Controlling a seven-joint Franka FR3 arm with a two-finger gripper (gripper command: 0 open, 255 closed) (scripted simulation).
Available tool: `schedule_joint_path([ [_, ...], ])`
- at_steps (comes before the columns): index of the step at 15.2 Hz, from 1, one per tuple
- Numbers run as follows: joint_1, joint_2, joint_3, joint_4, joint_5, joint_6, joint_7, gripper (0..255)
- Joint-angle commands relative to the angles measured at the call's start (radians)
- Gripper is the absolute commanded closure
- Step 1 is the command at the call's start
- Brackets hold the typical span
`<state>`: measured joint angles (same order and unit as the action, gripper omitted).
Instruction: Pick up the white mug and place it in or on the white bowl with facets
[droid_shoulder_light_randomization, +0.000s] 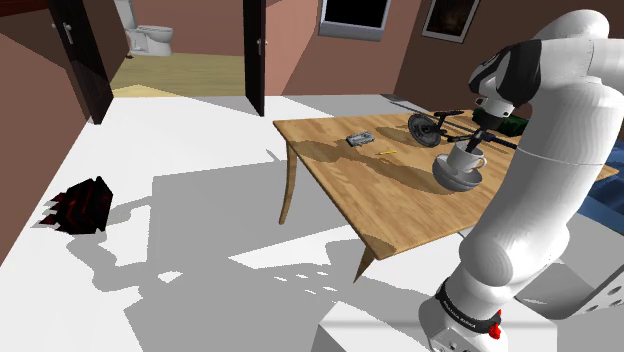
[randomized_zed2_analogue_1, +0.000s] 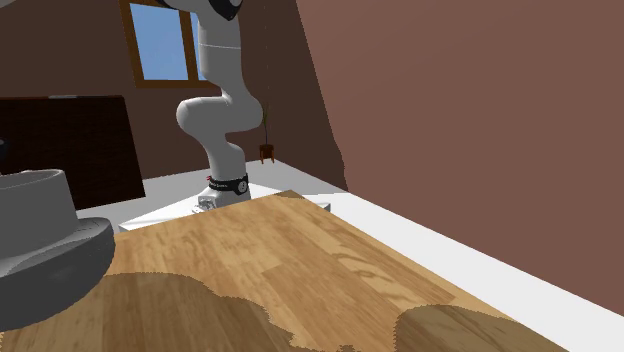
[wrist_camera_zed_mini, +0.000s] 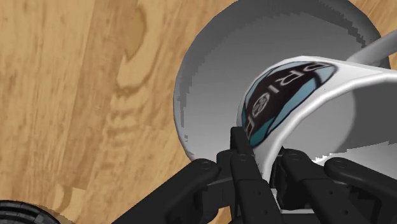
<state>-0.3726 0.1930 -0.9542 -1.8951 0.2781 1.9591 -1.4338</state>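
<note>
Fingers (wrist_camera_zed_mini: 245, 159) clasp mug (wrist_camera_zed_mini: 334, 111) wall, bowl (wrist_camera_zed_mini: 210, 83) beneath; logo (wrist_camera_zed_mini: 283, 98) lettering perhaps "DRI".

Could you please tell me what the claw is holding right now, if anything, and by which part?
The claw is shut on the white mug, pinching its side wall at the rim, above the bowl.

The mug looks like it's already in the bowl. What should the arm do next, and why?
Probably open the gripper and let go. In the shoulder view the mug appears to rest upright in the bowl, and the wrist view shows the black fingers clasping the mug's wall, so placing looks done.
</note>
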Motion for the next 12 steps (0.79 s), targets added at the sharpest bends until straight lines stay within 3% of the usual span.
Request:
schedule_joint_path([
  [1, 0.000, 0.000, 0.000, 0.000, 0.000, 0.000, 0.000, 255],
  [2, 0.000, 0.000, 0.000, 0.000, 0.000, 0.000, 0.000, 0],
  [7, 0.000, 0.000, 0.000, 0.000, 0.000, 0.000, 0.000, 0],
  [12, 0.002, -0.034, -0.015, 0.098, -0.039, -0.115, 0.027, 0],
])
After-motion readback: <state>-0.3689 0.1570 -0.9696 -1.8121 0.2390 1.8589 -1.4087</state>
